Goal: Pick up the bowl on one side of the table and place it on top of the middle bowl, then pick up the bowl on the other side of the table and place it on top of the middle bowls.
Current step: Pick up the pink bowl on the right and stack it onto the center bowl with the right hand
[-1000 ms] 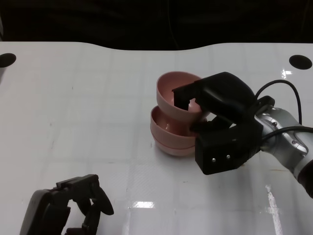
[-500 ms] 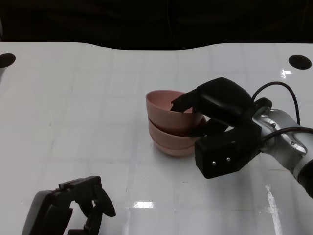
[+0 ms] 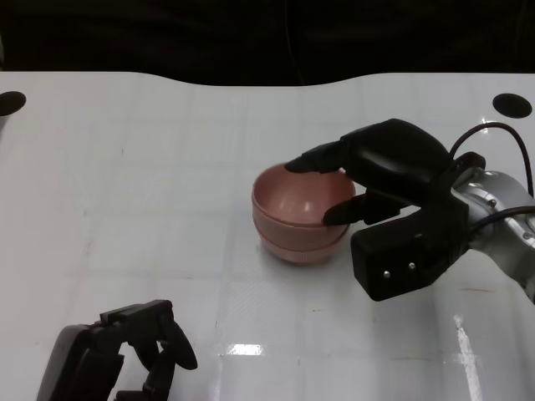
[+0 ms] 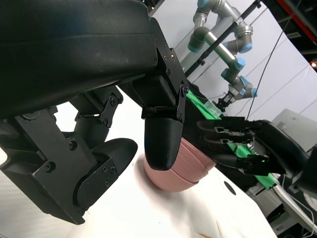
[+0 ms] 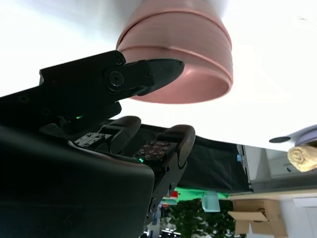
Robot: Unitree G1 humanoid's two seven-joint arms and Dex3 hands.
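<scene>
A stack of pink bowls stands in the middle of the white table, the top bowl nested level in the ones below. My right hand is just right of the stack with its fingers stretched out. One fingertip lies at the far rim and the thumb is by the near right rim. In the right wrist view the thumb is beside the stack's wall, and the other fingers stand apart from it. My left hand rests at the near left, fingers loosely bent, holding nothing. The left wrist view shows the stack beyond its fingers.
Black round holes sit in the far corners of the table. A black cable loops over my right forearm. The table's far edge curves against a dark background. Another robot arm stands far behind in the left wrist view.
My right hand has lowered the tilted top bowl onto the stack, where it now sits level. Its fingers have straightened away from the rim. The left hand has stayed still.
</scene>
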